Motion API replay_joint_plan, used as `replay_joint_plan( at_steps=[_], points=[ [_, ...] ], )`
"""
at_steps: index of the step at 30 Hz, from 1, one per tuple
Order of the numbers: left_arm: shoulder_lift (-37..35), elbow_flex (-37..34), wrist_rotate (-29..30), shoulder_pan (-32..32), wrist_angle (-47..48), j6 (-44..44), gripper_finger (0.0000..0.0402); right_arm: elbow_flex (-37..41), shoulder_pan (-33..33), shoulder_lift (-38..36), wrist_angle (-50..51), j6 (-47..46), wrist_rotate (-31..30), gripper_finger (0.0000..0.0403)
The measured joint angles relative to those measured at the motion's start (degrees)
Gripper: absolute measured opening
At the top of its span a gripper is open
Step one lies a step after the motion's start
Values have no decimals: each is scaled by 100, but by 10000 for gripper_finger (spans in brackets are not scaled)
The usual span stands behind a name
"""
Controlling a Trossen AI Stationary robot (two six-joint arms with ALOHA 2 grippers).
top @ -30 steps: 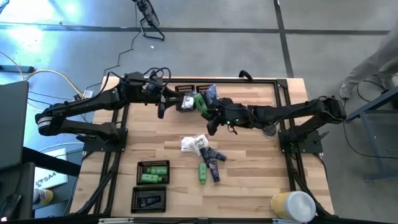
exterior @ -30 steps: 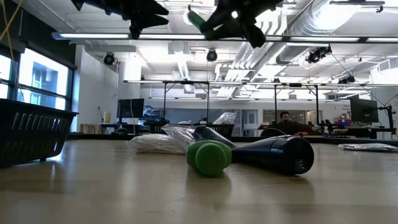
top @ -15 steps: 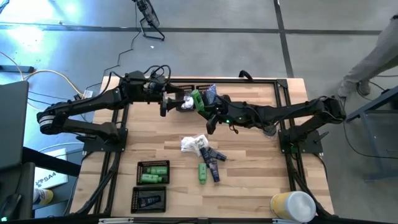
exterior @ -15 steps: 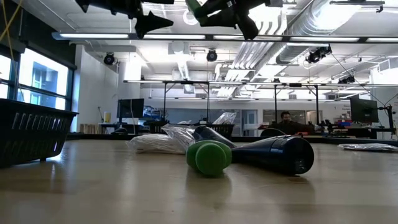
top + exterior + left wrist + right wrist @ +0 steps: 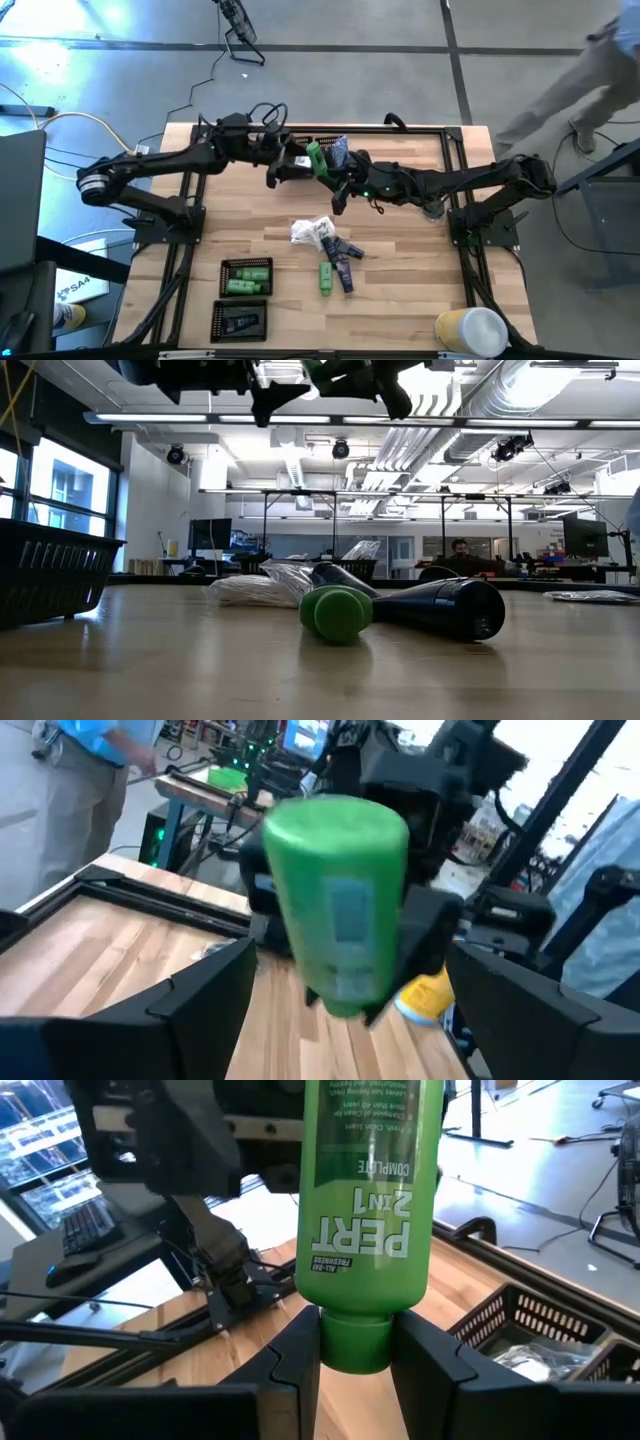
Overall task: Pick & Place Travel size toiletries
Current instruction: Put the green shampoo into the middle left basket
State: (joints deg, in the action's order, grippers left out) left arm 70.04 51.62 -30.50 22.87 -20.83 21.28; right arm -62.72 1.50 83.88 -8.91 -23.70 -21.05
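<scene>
Aloft, the right tool (image 5: 355,1342) clenches 1 green tube (image 5: 367,1200); the left tool (image 5: 340,1010) gapes around it.

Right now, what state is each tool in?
Left tool: open, holding nothing, facing the green tube.
Right tool: closed on the green tube's cap end.

low: both arms cut off at top | left wrist: green tube (image 5: 340,900) blurred
</scene>
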Motion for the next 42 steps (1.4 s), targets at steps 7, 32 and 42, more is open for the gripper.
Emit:
replay_joint_plan(
  at_steps=[7,32,42],
  points=[
    [156,0,-170,-4,-445,23,321,0,0,0,4,2,68,89],
    [621,-2,-192,-267,-1258,327,315,0,2,0,11,11,170,89],
    [621,-2,-168,-264,-1244,338,253,0,4,0,7,11,194,89]
  ],
)
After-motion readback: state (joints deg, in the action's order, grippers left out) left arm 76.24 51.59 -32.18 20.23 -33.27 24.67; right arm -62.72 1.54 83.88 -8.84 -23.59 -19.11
